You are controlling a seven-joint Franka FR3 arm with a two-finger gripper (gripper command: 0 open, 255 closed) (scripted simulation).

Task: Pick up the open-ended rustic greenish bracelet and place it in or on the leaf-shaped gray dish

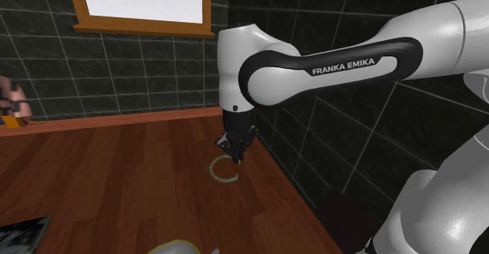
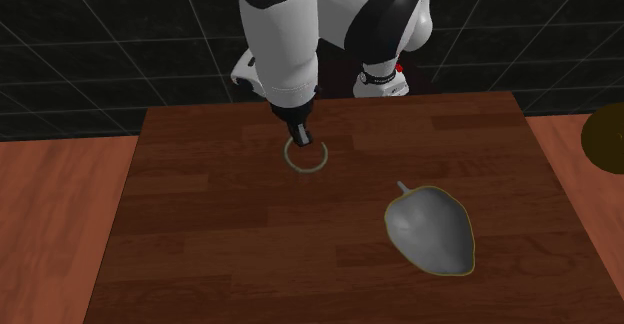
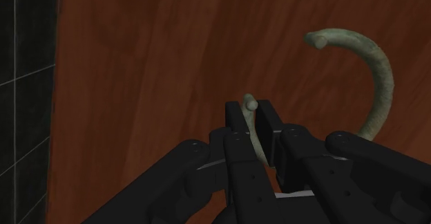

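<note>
The open-ended greenish-grey bracelet (image 1: 222, 171) (image 2: 305, 159) lies low on the dark wooden table (image 2: 220, 232), close to the tiled wall. My black gripper (image 1: 233, 152) (image 2: 300, 137) points straight down at its rim. In the wrist view the gripper (image 3: 252, 115) is shut on the bracelet (image 3: 380, 84) near one of its ends, and the rest of the ring curves away to one side. I cannot tell whether the ring is lifted or resting. The leaf-shaped grey dish (image 2: 430, 230) with a yellowish rim sits apart from the bracelet, toward the second exterior view's lower right, and its edge (image 1: 176, 248) shows in the shoulder view.
A dark tiled wall (image 1: 313, 158) runs close beside the bracelet. A wood-framed window (image 1: 141, 13) is behind the table. A pinkish object (image 1: 14, 103) stands at the shoulder view's far left, and a dark flat thing (image 1: 19, 235) lies at its lower left. A round olive shape (image 2: 606, 137) is at the second exterior view's right edge.
</note>
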